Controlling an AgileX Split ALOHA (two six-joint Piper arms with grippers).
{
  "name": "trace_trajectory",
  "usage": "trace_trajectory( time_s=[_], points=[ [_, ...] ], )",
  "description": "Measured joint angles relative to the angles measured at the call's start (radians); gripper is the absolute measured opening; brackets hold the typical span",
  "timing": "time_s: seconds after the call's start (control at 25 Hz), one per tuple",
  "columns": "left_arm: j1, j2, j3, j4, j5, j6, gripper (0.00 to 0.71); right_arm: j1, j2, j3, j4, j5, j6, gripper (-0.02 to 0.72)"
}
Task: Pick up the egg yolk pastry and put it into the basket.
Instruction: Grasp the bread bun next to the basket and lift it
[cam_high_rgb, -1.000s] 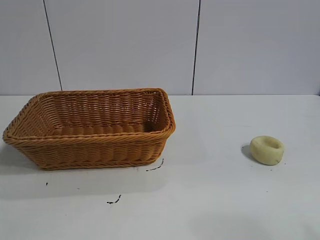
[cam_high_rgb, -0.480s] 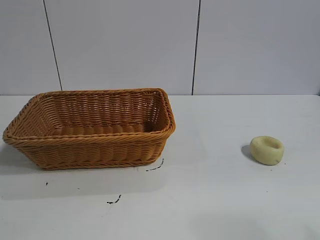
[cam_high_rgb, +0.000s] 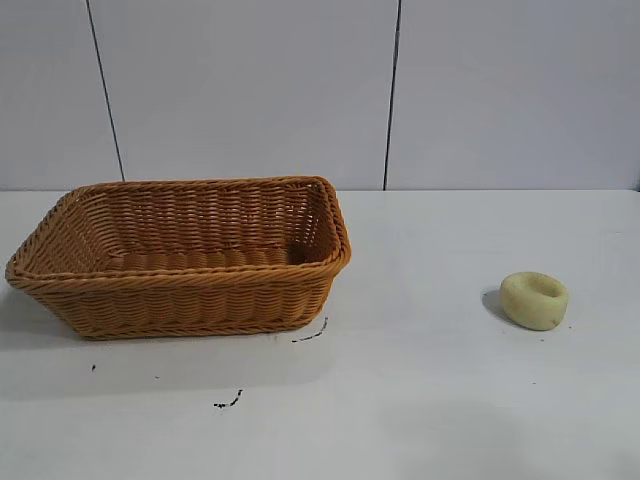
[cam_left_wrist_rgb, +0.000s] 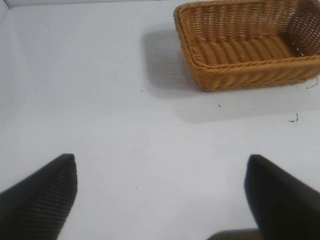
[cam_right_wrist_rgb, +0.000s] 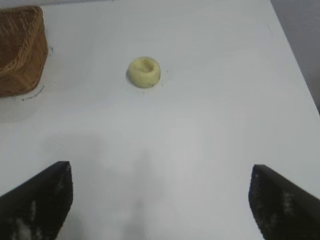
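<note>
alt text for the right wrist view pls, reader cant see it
A small pale yellow egg yolk pastry sits alone on a white table, apart from the woven basket whose corner shows at the edge. The right gripper is open, its two dark fingers framing the foreground, well short of the pastry.

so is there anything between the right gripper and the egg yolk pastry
No. In the right wrist view only bare white table lies between the open right gripper and the egg yolk pastry; the basket sits off to one side.
</note>
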Motion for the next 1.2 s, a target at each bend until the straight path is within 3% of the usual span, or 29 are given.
trace_trajectory(
  time_s=[0.48, 0.92, 1.2],
  points=[
    [0.0, 0.0, 0.0, 0.0, 0.0, 0.0, 0.693, 0.0, 0.707, -0.271, -0.009, -0.172, -0.034, 0.695],
    [0.0, 0.0, 0.0, 0.0, 0.0, 0.0, 0.693, 0.0, 1.13, -0.566, -0.011, -0.192, -0.072, 0.695],
    [0.0, 0.0, 0.0, 0.0, 0.0, 0.0, 0.693, 0.0, 1.23, -0.615, 0.047, -0.2, -0.116, 0.695]
  ],
)
